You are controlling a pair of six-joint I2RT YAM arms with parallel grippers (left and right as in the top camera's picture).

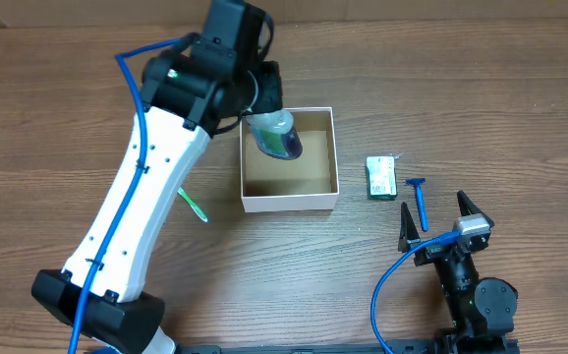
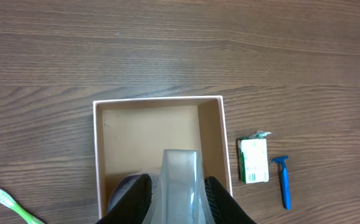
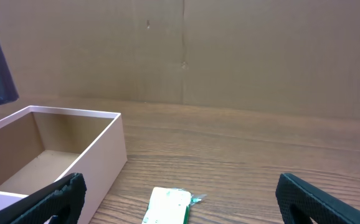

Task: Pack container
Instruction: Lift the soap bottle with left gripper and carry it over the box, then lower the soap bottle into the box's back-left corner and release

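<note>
Two arms, one loaded. Green toothbrush (image 1: 194,205) lies on the counter (image 1: 481,88) at 9 o'clock of the container (image 1: 289,204), apart from it. Left arm (image 1: 137,187) comes in from 7 o'clock, its left jaws clenched on a clear bottle (image 1: 276,136) of blue liquid. Bottle hangs above the rim, over the container's 10 o'clock corner, with its long axis running roughly 11 to 5. Brown floor shows bare.

Judgement: the drop spot lies toward 5 o'clock of the left jaws and downward.

Green packet (image 1: 381,178) and blue razor (image 1: 420,200) sit at 3 o'clock of the container, nearer the right arm. Right jaws are spread wide and hold nothing, at 4 o'clock of the container, just beside the razor.
</note>
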